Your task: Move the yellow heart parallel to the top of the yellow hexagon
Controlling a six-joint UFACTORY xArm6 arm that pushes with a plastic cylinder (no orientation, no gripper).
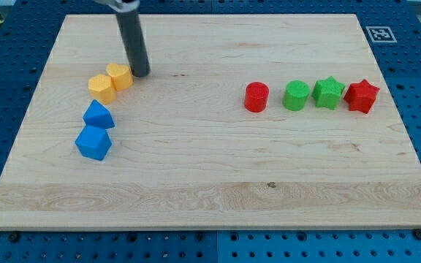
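Observation:
Two yellow blocks touch each other at the view's upper left. The right one [120, 75] and the left one [101, 87] are both small; the right one is the heart and the left one the hexagon. My tip [140, 73] rests on the board just right of the right yellow block, touching or almost touching it. The dark rod rises from there toward the view's top.
Two blue blocks [98, 115] [93, 142] lie just below the yellow pair. At the view's right a row runs left to right: red cylinder [256, 96], green cylinder [296, 96], green star [328, 93], red star [362, 96]. The wooden board [210, 190] sits on a blue pegboard.

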